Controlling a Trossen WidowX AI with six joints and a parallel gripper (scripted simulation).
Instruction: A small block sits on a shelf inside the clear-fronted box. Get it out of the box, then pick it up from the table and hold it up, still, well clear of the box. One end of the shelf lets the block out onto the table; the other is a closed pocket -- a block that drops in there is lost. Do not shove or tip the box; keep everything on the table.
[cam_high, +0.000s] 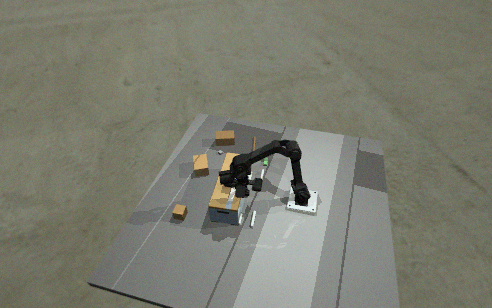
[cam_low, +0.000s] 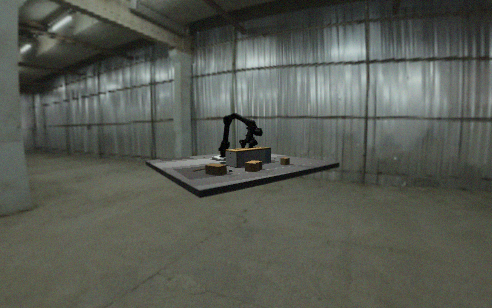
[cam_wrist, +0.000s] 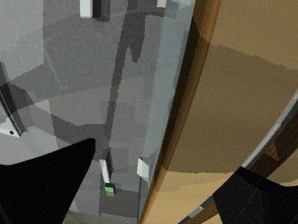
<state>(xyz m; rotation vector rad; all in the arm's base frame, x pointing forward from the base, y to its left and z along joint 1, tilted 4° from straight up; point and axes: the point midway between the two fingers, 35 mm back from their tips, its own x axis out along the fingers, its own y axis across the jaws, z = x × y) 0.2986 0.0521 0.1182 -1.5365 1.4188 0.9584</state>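
Brown crates (cam_high: 200, 164) beside box (cam_high: 225, 200)

Grey table (cam_high: 310, 260) w/ tan-topped box (cam_high: 226, 197), three small cartons (cam_high: 200, 164), arm base (cam_high: 303, 202).

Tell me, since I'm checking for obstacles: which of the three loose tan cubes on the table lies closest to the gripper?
The middle cube, just left of the box's far end. The far cube and the small near one lie farther from the open gripper.
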